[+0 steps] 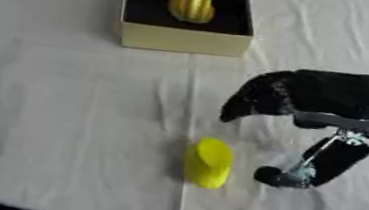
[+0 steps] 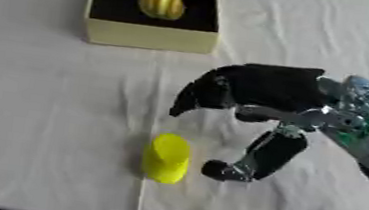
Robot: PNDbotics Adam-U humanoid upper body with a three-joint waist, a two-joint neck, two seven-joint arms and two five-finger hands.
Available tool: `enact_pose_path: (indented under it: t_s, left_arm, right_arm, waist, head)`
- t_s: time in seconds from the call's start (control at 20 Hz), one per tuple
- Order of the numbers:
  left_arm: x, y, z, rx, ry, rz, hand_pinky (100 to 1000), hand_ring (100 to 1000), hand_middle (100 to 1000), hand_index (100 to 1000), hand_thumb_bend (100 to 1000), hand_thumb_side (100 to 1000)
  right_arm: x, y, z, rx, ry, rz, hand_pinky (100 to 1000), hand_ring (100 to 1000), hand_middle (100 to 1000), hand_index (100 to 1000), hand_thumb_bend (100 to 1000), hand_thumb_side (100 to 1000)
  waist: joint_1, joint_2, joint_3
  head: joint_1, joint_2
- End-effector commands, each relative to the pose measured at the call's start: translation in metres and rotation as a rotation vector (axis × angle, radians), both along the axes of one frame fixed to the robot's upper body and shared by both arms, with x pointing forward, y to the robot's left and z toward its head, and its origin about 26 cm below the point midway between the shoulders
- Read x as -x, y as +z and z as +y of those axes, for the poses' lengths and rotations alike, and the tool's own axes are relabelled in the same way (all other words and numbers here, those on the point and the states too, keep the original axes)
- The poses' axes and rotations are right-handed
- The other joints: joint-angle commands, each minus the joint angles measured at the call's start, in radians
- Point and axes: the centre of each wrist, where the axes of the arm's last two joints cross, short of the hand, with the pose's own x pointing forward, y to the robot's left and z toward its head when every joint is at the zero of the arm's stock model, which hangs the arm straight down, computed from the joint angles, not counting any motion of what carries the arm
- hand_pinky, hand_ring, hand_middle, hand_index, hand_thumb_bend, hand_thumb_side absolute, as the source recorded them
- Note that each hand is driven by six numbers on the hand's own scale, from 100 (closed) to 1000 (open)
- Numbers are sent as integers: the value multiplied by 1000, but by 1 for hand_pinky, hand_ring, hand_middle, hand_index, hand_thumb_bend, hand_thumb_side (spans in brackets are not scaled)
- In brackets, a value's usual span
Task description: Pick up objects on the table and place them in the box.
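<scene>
- Your right hand [image 2: 255, 98] hangs over the table with its fingers spread and curved downward, holding nothing; the thumb [image 2: 251, 160] points down toward the cloth.
- The yellow piece [image 2: 167, 158] lies just to the left of that thumb, near it but apart, on the white cloth [image 2: 46, 110].
- It looks to be a short, round cylinder standing upright, so you'd likely close across its round body.
- The box [image 1: 185, 39] sits well beyond, already holding a yellow ridged object [image 1: 192, 4].
- Your left hand shows in neither view.
</scene>
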Motion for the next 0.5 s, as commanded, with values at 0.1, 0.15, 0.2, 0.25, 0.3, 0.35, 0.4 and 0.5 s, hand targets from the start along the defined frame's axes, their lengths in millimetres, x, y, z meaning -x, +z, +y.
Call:
enact_pose_path:
  t_s: [0.1, 0.15, 0.2, 0.25, 0.3, 0.35, 0.4, 0.5]
  left_arm:
    - [3, 4, 1, -18, -11, -12, 842, 882, 766, 841, 103, 765]
    - [3, 4, 1, -17, -12, -9, 842, 882, 766, 841, 103, 766]
    - [3, 3, 0, -17, -14, -6, 842, 883, 766, 841, 104, 766]
    - [3, 3, 0, -17, -17, -5, 842, 883, 766, 841, 104, 766]
    - [3, 3, 0, -17, -18, -4, 842, 883, 766, 841, 104, 766]
    - [3, 3, 0, -16, -19, -5, 842, 883, 766, 841, 104, 766]
    - [3, 3, 0, -16, -20, -5, 842, 883, 766, 841, 104, 766]
    - [3, 3, -1, -15, -22, -3, 842, 884, 766, 841, 104, 767]
  right_arm:
    - [4, 4, 4, 23, 29, 24, 880, 801, 826, 898, 334, 411]
    - [4, 3, 5, 27, 31, 32, 880, 803, 828, 900, 342, 397]
    - [4, 3, 6, 29, 30, 36, 880, 804, 831, 902, 360, 380]
    - [4, 3, 7, 32, 25, 35, 880, 805, 831, 901, 371, 370]
    - [4, 3, 8, 35, 20, 32, 879, 806, 832, 901, 382, 368]
    - [4, 1, 9, 38, 13, 30, 880, 805, 834, 902, 379, 370]
    - [4, 0, 11, 38, 5, 27, 880, 807, 839, 905, 381, 366]
    - [4, -1, 13, 30, -9, 17, 881, 807, 840, 907, 381, 358]
  waist:
    - [5, -31, 0]
    - [5, -33, 0]
    - [5, -34, 0]
    - [5, -34, 0]
    - [5, -34, 1]
    - [5, -33, 2]
    - [5, -31, 3]
    - [5, -28, 4]
  head:
    - [-5, 17]
    - [-5, 18]
    - [-6, 19]
    - [-7, 19]
    - [-8, 18]
    - [-9, 16]
    - [-10, 15]
    - [-11, 12]
